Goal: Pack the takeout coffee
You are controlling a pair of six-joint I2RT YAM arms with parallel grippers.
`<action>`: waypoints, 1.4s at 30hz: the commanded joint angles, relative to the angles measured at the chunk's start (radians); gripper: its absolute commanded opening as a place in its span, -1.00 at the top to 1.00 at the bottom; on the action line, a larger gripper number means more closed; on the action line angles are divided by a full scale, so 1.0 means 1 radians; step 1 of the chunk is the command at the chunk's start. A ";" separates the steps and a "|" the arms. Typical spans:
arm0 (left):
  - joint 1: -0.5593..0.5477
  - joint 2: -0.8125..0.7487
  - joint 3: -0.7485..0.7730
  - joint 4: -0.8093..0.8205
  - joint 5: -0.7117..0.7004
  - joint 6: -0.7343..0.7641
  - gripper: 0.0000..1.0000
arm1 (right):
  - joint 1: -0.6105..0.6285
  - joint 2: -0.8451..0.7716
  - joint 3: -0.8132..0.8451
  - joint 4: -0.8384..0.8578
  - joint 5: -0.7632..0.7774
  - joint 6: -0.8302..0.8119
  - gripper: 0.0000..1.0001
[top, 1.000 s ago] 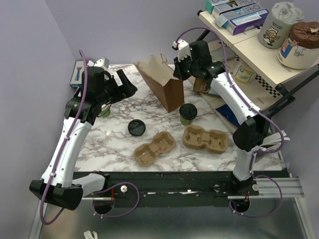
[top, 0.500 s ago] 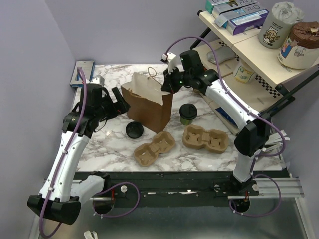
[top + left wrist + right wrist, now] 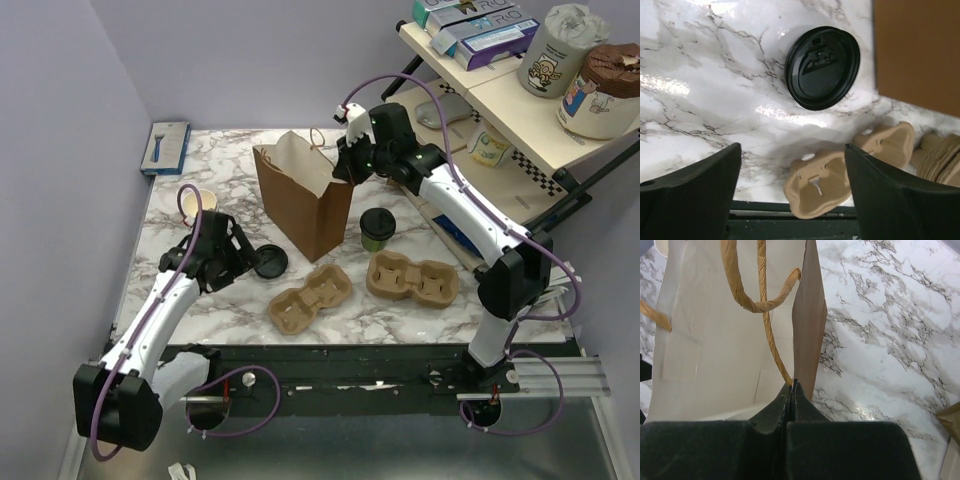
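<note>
- On the tabletop, overhead view: takeout coffee stands just beside upright paper bag, not yet packed.
- Left wrist: left claw hangs wide, empty, above loose lid.
- Right wrist: right claw clamps bag rim.

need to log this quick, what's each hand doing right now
Left hand: open, holding nothing, near the loose black lid.
Right hand: closed, pinching the rim of the brown paper bag.
</note>
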 commanded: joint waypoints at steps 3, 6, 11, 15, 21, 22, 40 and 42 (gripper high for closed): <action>0.006 0.094 -0.111 0.258 -0.047 -0.110 -0.60 | -0.002 -0.049 -0.060 0.003 0.035 0.011 0.92; 0.006 0.156 -0.153 0.329 -0.067 -0.113 -0.49 | -0.002 -0.055 -0.079 0.000 0.031 0.014 0.92; 0.005 0.257 -0.178 0.456 -0.028 -0.114 -0.23 | -0.002 -0.077 -0.115 0.005 0.009 0.020 0.92; 0.005 0.304 -0.169 0.458 -0.073 -0.119 0.02 | -0.002 -0.091 -0.141 0.013 0.031 0.031 0.92; 0.005 0.364 -0.146 0.436 -0.091 -0.079 0.26 | -0.002 -0.106 -0.151 0.013 0.041 0.030 0.92; 0.005 0.377 -0.137 0.427 -0.094 -0.076 0.31 | -0.002 -0.106 -0.151 0.013 0.041 0.030 0.92; 0.322 0.375 -0.115 0.202 -0.260 -0.121 0.88 | -0.003 -0.120 -0.166 0.011 0.069 0.027 0.92; 0.402 0.363 -0.114 0.176 -0.291 -0.121 0.86 | -0.003 -0.117 -0.164 0.004 0.077 0.019 0.92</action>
